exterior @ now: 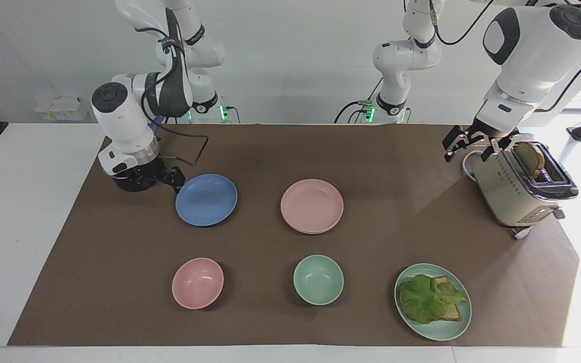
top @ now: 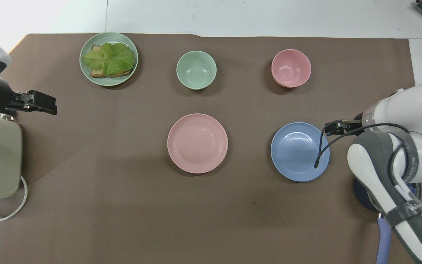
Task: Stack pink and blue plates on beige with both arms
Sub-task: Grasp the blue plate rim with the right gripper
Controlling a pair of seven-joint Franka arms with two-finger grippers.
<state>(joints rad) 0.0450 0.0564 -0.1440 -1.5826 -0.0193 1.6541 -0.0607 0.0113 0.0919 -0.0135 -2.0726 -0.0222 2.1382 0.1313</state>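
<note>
The blue plate (exterior: 206,199) (top: 300,151) lies on the brown mat toward the right arm's end. My right gripper (exterior: 172,180) (top: 331,127) is open and hangs near that plate's rim, on the side toward the pot. I cannot tell whether it touches the rim. The pink plate (exterior: 311,205) (top: 197,143) lies beside the blue one at mid-table. A thin second rim peeks out under it. No beige plate shows on its own. My left gripper (exterior: 469,147) (top: 50,104) is open, holds nothing and hovers by the toaster.
A dark pot (exterior: 130,184) (top: 361,190) sits under the right wrist. The toaster (exterior: 520,187) holds a bread slice. Farther from the robots are a pink bowl (exterior: 197,282), a green bowl (exterior: 318,279) and a green plate (exterior: 452,330) with lettuce on toast.
</note>
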